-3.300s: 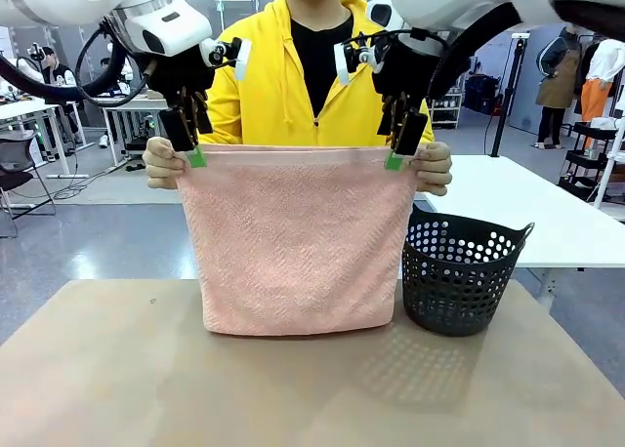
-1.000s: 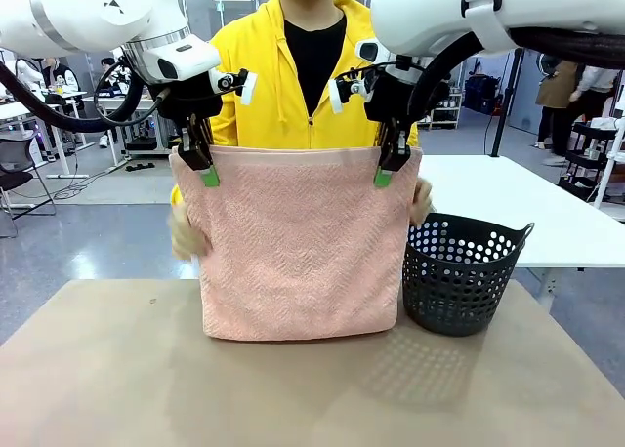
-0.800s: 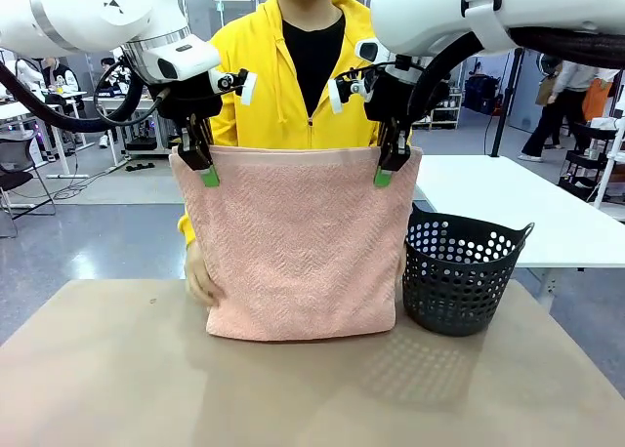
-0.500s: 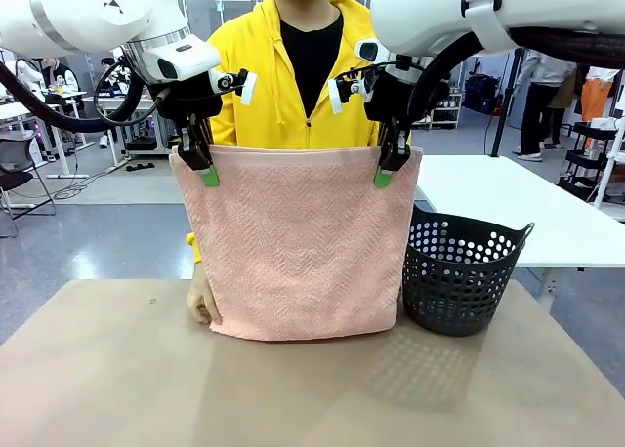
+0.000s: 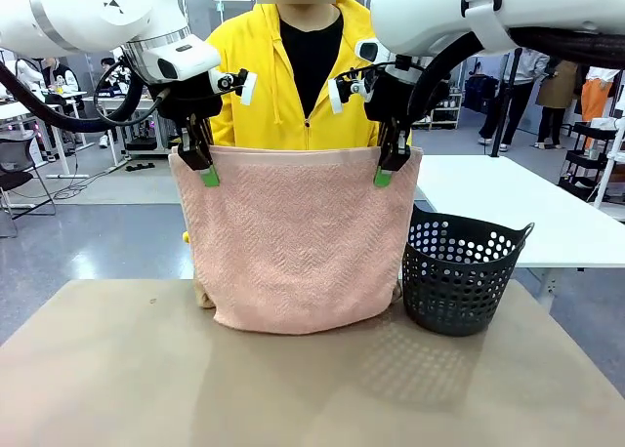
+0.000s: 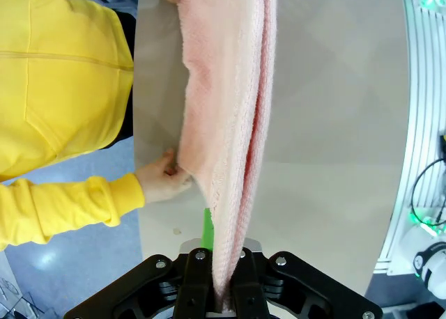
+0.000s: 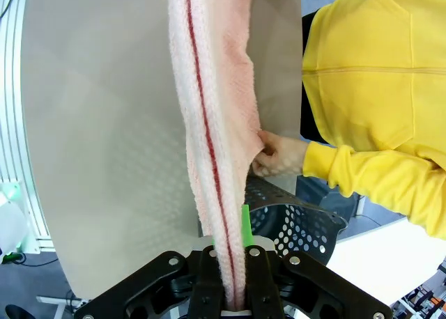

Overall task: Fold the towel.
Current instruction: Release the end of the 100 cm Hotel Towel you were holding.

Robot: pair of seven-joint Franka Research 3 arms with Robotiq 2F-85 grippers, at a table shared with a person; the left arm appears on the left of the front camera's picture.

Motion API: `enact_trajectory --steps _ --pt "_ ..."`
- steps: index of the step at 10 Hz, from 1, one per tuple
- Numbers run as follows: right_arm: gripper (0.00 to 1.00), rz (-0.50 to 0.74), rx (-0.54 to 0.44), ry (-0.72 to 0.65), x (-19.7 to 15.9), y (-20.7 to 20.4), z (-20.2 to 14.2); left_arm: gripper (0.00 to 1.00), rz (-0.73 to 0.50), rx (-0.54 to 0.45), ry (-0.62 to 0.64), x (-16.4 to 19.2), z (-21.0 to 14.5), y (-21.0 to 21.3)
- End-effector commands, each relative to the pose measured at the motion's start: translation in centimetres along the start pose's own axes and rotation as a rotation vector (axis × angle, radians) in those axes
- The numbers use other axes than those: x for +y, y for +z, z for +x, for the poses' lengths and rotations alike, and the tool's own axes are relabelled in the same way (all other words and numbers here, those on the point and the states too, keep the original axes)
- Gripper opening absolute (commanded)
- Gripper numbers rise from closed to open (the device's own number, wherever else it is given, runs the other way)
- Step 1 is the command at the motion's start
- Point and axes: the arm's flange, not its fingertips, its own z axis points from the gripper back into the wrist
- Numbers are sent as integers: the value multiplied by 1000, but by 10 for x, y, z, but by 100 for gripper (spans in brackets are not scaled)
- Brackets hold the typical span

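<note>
The light salmon-pink terry-cloth towel [image 5: 298,237] hangs over the tan table [image 5: 293,388], its 2 top corners clamped in the left claw [image 5: 206,170] and right claw [image 5: 383,171]. The person's hands [image 6: 162,181] pinch its bottom corners. Likely step: the halving fold. Next, those corners must rise to the clamped edge.
</note>
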Motion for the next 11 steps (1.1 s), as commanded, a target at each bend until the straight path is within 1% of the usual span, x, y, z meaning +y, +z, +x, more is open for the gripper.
enact_trajectory --steps 1,11 --pt "0 -2 2 10 0 4 -2 0 6 3 0 0 -2 3" --pt "0 -2 2 10 0 4 -2 0 6 3 0 0 -2 3"
